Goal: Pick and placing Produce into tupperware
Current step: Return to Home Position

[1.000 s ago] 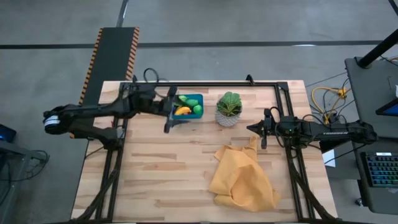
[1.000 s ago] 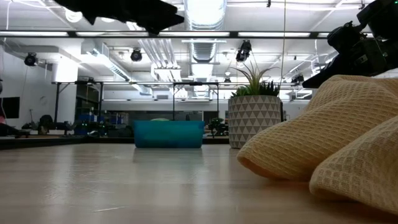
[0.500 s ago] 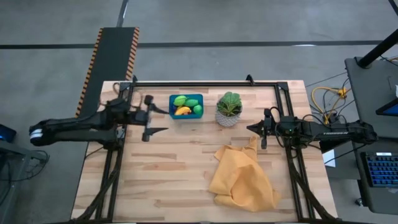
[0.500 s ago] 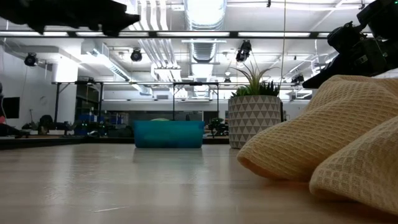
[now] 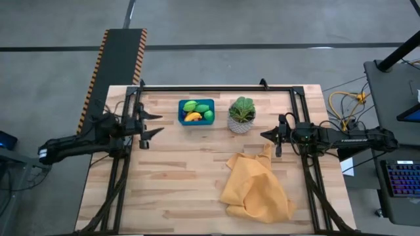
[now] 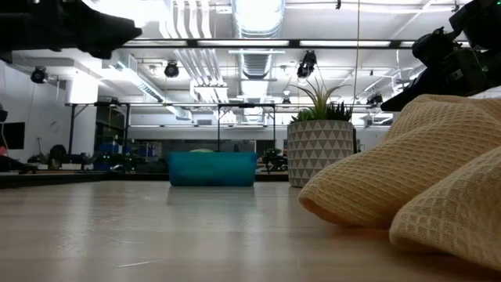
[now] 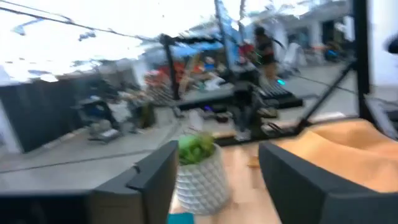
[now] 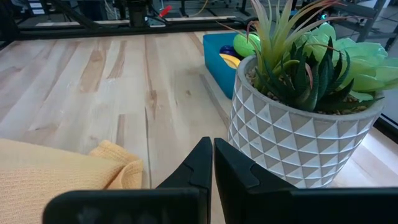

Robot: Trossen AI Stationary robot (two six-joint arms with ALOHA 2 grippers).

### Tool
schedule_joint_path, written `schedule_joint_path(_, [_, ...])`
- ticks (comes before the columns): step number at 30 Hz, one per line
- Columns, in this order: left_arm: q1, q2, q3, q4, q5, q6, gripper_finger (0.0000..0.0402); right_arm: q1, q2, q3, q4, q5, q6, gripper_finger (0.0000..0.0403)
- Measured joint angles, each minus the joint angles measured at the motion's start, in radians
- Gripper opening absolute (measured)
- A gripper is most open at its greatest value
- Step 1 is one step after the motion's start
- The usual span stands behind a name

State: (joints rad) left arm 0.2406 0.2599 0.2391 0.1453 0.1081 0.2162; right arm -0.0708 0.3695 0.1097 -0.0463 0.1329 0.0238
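Produce: the produce (image 5: 197, 110), a yellow banana (image 5: 193, 117) among green pieces, lay inside the tupperware (image 6: 211, 168); no piece could be seen outside it.
Tupperware: it stood on the bench (image 5: 170, 177), just beside the white patterned plant pot (image 5: 241, 124) but not touching it.
Left tool: the left tool (image 5: 155, 124) was spread and empty. It hung above the bench, well apart from the tupperware on the side away from the plant pot.
Right tool: the right tool (image 8: 212, 148) had its fingers pressed together on nothing. It waited beyond the plant pot from the tupperware.
Yellow cloth: the yellow cloth (image 5: 256, 187) lay crumpled farther from the tupperware than the plant pot, with one corner near the right tool.
Stage: the packing looked finished, and what remained appeared to be parking the left arm.
Doing it well: the retreat probably wanted height held above the tupperware's rim and a path leading straight away from it. Leaving the fingers spread would avoid any late snag.
Risk: a low or sideways sweep could nudge the light tupperware into the plant pot. The right arm seemed best left parked.
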Motion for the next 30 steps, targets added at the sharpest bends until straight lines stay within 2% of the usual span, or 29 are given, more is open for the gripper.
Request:
schedule_joint_path(3, [0.0, -0.054, -0.024, 0.007, -0.048, 0.0, 0.0162, 0.0, 0.0, 0.0, 0.0, 0.0, -0.002, 0.0009])
schedule_joint_path(9, [0.0, -0.117, -0.037, -0.06, -0.048, -0.001, 0.004, 0.0, 0.0, 0.0, 0.0, 0.0, -0.002, 0.0009])
schedule_joint_path(11, [0.0, -0.125, -0.038, -0.102, -0.049, -0.001, 0.0011, 0.0, 0.0, 0.0, 0.0, 0.0, -0.002, 0.0009])
schedule_joint_path(18, [0.0, -0.143, -0.057, -0.146, -0.122, -0.05, 0.0001, 0.0, 0.0, 0.0, 0.001, 0.0, -0.002, 0.0009])
schedule_joint_path(26, [0.0, -0.154, -0.133, -0.144, -0.125, -0.099, 0.0, 0.0, 0.0, 0.0, 0.001, 0.0, 0.001, 0.0009])
schedule_joint_path(30, [-0.001, -0.179, -0.188, -0.071, -0.118, -0.104, 0.0, 0.0, 0.0, 0.0, 0.001, 0.0, 0.0, 0.0009])
